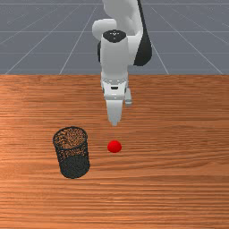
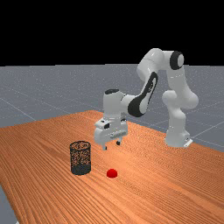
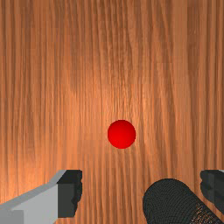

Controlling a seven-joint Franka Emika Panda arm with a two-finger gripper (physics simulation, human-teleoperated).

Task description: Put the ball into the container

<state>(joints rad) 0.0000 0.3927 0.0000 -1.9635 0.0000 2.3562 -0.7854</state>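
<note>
On the orange-brown wooden table [image 1: 179,179], with grey, pale-lined floor [image 1: 36,44] beyond, an upright black cylindrical mesh container [image 1: 74,166] stands lower than the white two-finger pincer [image 2: 111,145], toward the front view's left, and the pincer hangs wide open, gripping nothing, higher than the round red ball [image 1: 114,146] on the wood.

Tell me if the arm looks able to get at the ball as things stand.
Likely yes: the gripper hangs open, nothing covers the ball, and the container stands apart from it, toward the front view's left.
</note>
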